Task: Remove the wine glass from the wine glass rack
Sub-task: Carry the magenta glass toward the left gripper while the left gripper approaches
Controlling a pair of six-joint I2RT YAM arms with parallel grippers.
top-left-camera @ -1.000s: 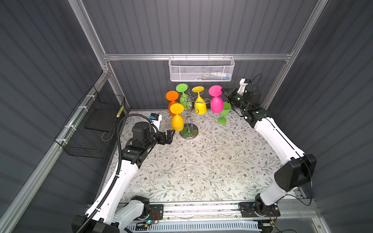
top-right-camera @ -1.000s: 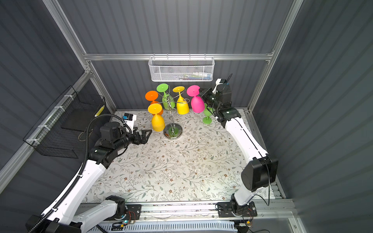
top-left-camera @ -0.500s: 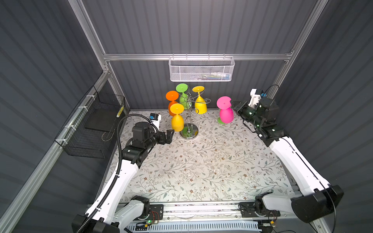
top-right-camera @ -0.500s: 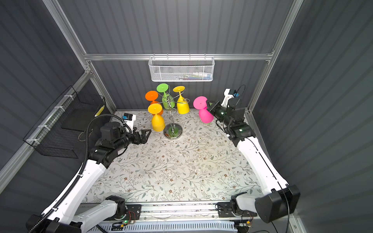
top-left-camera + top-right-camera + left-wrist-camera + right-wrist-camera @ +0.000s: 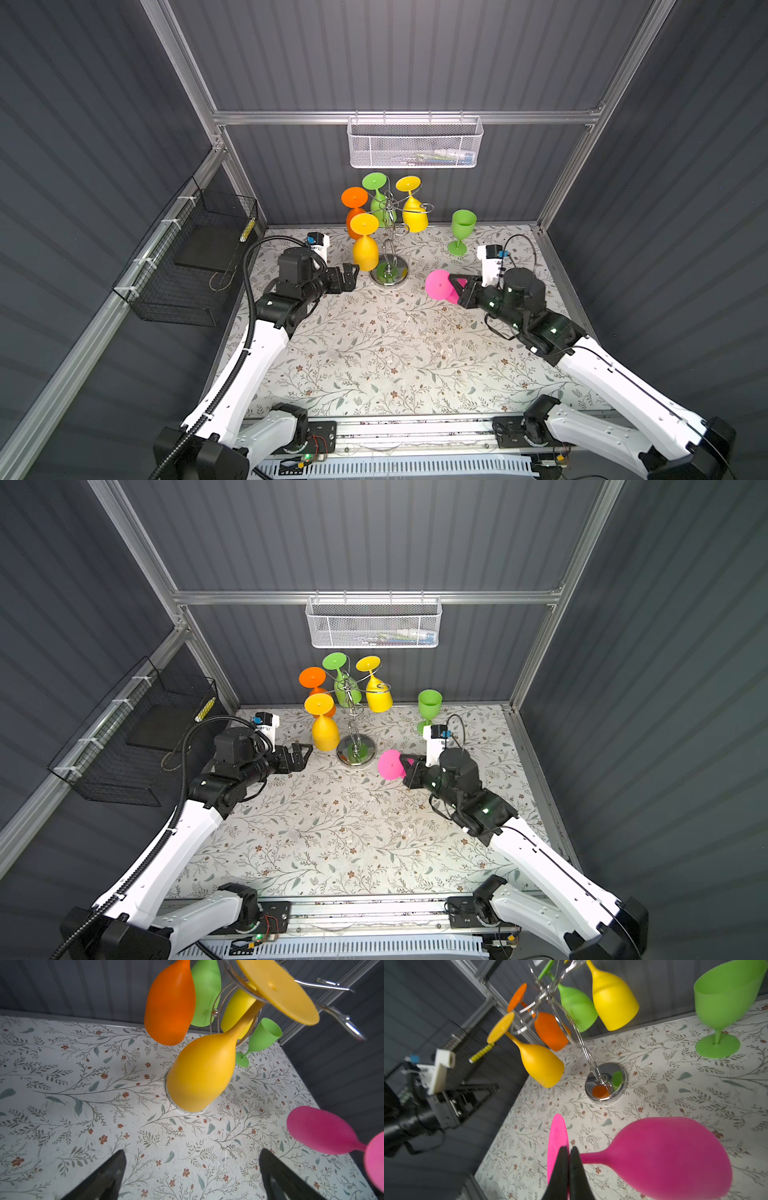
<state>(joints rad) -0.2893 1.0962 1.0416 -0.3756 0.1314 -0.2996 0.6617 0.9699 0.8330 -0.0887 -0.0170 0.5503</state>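
The table carries the wine glass rack at its far middle. The pink wine glass is off the rack and tipped sideways just right of the rack's base. My right gripper is clamped tight on its stem. My left gripper gapes wide and empty, left of the rack.

Dark grey ribbed walls and aluminium rails surround a floral-patterned tabletop.
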